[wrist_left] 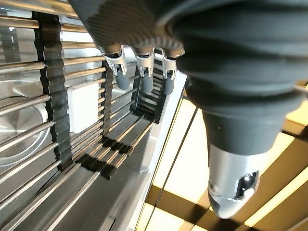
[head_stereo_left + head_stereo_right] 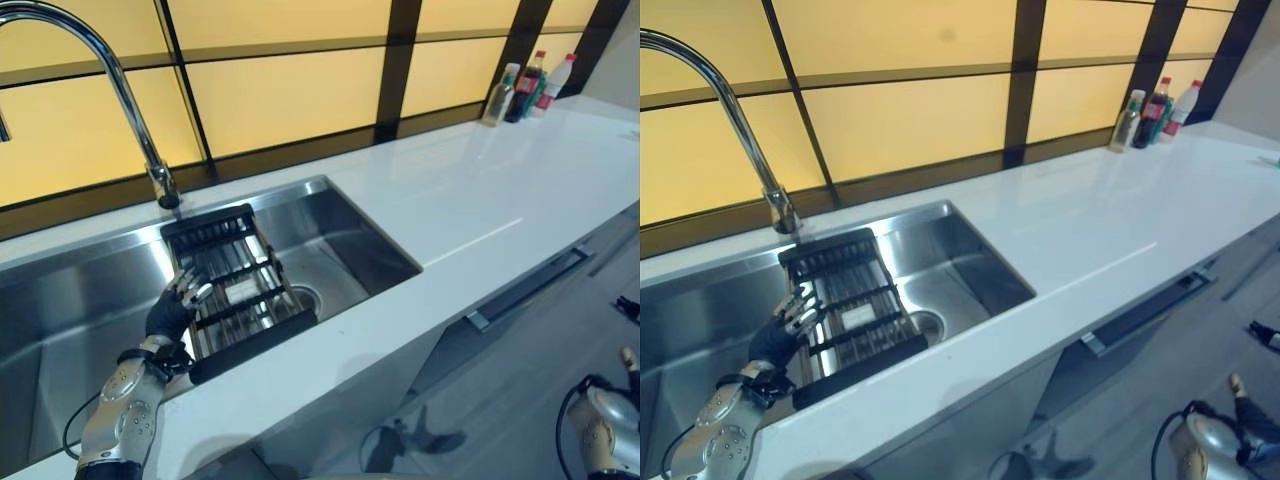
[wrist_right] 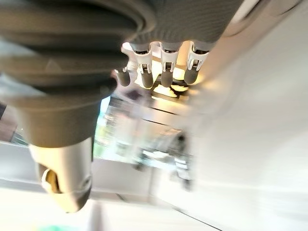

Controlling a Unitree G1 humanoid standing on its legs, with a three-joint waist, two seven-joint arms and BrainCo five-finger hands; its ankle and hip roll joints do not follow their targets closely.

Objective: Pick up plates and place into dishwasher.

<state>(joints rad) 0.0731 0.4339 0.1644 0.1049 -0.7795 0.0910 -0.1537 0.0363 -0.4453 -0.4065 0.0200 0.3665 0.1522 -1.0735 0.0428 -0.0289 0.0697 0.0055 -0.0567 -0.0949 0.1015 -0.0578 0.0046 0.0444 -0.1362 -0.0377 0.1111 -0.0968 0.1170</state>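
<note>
A black and steel drying rack (image 2: 250, 345) lies across the sink (image 2: 350, 250). My left hand (image 2: 178, 302) hovers at the rack's left edge, fingers (image 1: 144, 79) relaxed and open, holding nothing. A small white rectangular piece (image 1: 84, 108) rests on the rack bars just past the fingertips; I cannot tell what it is. I make out no plate on the rack or the counter. My right arm (image 2: 608, 432) is held out at the lower right. In its wrist view my right hand (image 3: 165, 74) is open, its fingers straight and empty.
A tall curved faucet (image 2: 120, 90) stands behind the sink. The white counter (image 2: 480, 190) runs to the right, with three bottles (image 2: 525, 88) at its far end. Below the counter is a cabinet front with a long handle (image 2: 530, 288).
</note>
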